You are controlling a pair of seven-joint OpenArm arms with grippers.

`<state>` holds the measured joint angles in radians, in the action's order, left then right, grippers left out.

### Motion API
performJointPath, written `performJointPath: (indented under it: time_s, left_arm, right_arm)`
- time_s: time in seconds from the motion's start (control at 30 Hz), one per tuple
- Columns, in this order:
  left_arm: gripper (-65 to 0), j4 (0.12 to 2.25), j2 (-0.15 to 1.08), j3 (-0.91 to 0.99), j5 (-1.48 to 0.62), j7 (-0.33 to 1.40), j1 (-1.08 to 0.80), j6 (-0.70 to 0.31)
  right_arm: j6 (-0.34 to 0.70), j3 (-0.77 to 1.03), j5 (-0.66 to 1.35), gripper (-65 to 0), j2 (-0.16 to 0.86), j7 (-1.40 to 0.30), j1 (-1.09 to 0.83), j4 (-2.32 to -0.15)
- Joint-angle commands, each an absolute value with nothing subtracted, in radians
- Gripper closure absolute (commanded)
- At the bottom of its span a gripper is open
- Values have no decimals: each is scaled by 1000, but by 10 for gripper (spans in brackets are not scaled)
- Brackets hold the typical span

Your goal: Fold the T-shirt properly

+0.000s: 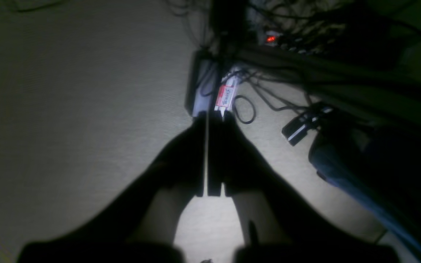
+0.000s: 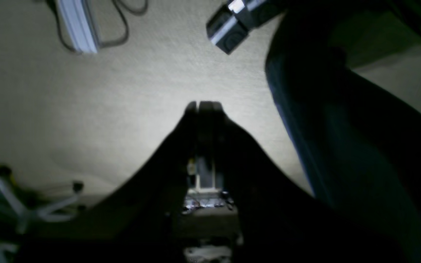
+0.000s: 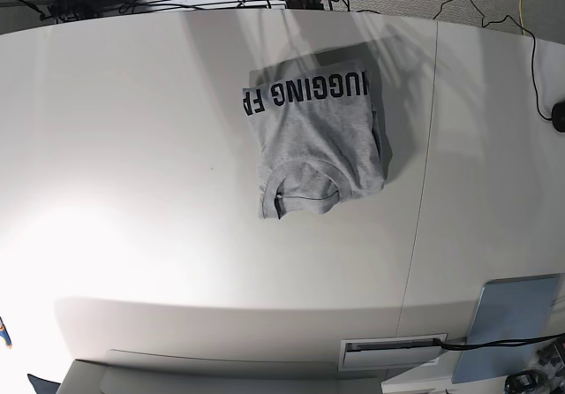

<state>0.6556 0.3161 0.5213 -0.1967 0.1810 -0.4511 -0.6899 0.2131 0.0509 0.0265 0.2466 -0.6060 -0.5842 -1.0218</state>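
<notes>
The grey T-shirt [image 3: 316,138] lies folded into a compact rectangle on the white table [image 3: 132,147], a little right of centre in the base view. Its ribbed collar faces the near edge and black block lettering runs across its far edge. Neither arm appears in the base view. In the left wrist view my left gripper [image 1: 210,117] hangs over a beige carpet, jaws pressed together with nothing between them. My right gripper [image 2: 203,106] is likewise shut and empty above the carpet in the right wrist view. The T-shirt is absent from both wrist views.
A pale blue board [image 3: 510,323] rests at the table's near right corner. Cables and a power strip [image 1: 269,38] clutter the floor beyond the left gripper. A dark blue-clad shape [image 2: 342,146] fills the right of the right wrist view. A chair base [image 2: 24,208] stands low left.
</notes>
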Motion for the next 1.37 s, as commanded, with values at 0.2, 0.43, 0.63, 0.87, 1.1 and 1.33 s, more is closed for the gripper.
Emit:
performJointPath:
  time_s: [0.2, 0.43, 0.63, 0.87, 1.1, 1.33]
  left_arm:
    - [-72, 523, 254, 525, -20, 88, -360, -641]
    - [-72, 519, 186, 525, 75, 122, -315, -499]
    - [-72, 519, 154, 525, 75, 184, -321, -456]
    - [-72, 519, 147, 525, 75, 228, -344, -441]
    - [-72, 519, 147, 525, 35, 217, -370, -441]
    - [-72, 519, 147, 525, 29, 211, -371, -441]
  right_arm:
    - [281, 54, 22, 0, 258, -294, -378, -586]
    - [474, 54, 17, 0, 244, -132, -263, -411]
    - [474, 54, 7, 0, 227, -154, -232, -408]
    - [475, 54, 7, 0, 228, -184, -240, -408]
    - [475, 54, 7, 0, 227, -179, -245, -408]
    - [475, 54, 7, 0, 227, -179, -247, -408]
